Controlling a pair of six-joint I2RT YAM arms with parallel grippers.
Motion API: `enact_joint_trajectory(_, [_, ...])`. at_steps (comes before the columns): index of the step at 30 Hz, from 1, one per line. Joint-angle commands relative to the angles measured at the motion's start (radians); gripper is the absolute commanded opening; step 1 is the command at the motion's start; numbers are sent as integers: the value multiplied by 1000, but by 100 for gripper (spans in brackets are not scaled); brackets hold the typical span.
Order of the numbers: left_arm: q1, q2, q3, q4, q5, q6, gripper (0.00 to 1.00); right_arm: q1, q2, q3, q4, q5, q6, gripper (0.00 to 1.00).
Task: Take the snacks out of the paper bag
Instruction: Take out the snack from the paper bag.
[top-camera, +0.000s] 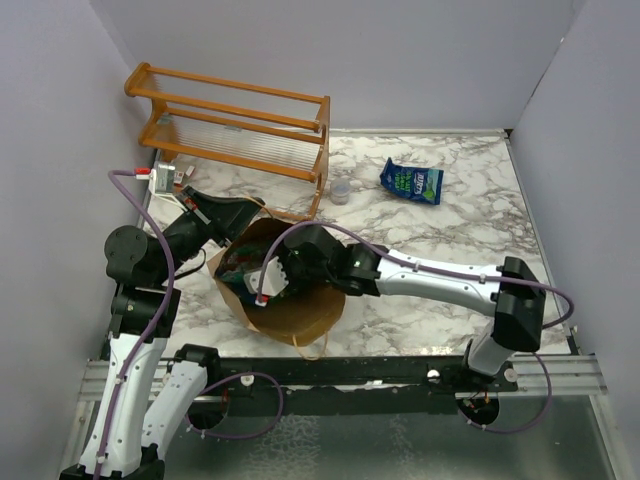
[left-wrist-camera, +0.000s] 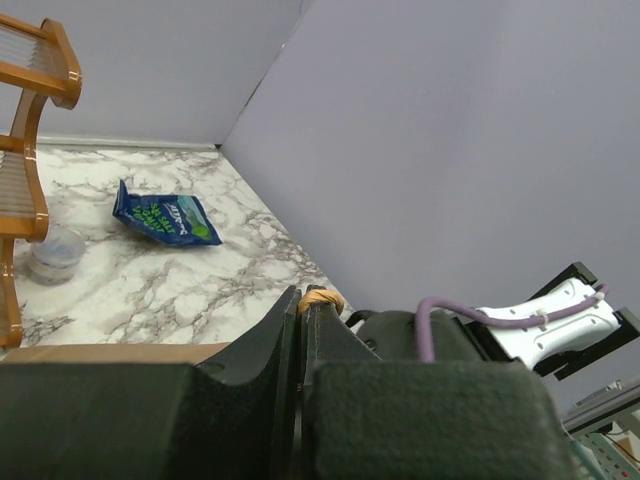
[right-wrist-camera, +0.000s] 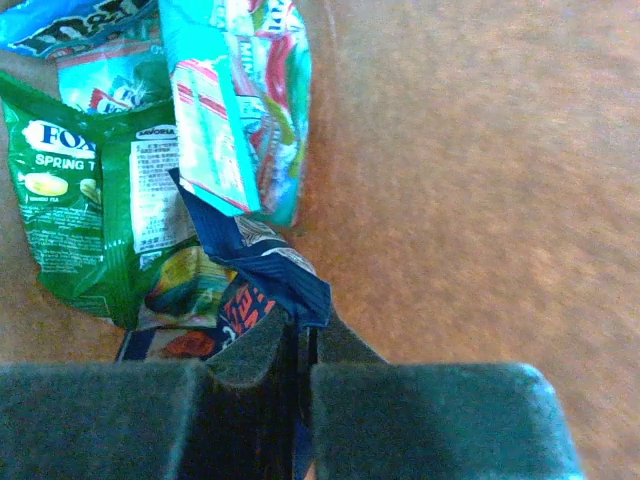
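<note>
The brown paper bag stands upright near the table's front, mouth open upward. My left gripper is shut on the bag's twisted paper handle at the mouth's edge. My right gripper reaches inside the bag and is shut on the corner of a dark blue snack packet. Inside the bag also lie a green packet and a teal packet. One blue snack packet lies out on the marble table; it also shows in the left wrist view.
An orange wooden rack stands at the back left, close behind the bag. A small clear cup sits beside the rack's right end. Grey walls close in the table on three sides.
</note>
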Motion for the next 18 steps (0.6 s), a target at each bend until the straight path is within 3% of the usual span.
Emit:
enact_joint_trajectory(1, [-4,-21,34,46,0,9,0,3,-111,-1,46,-70,10,1])
enact_joint_trajectory(12, [-4,-19,22,31,-6,16,0,3,-335,-16,60,-271,117,1])
enact_joint_trajectory(18, [-4,-16,21,31,-3,16,0,3,-469,-46,177,-414,227,1])
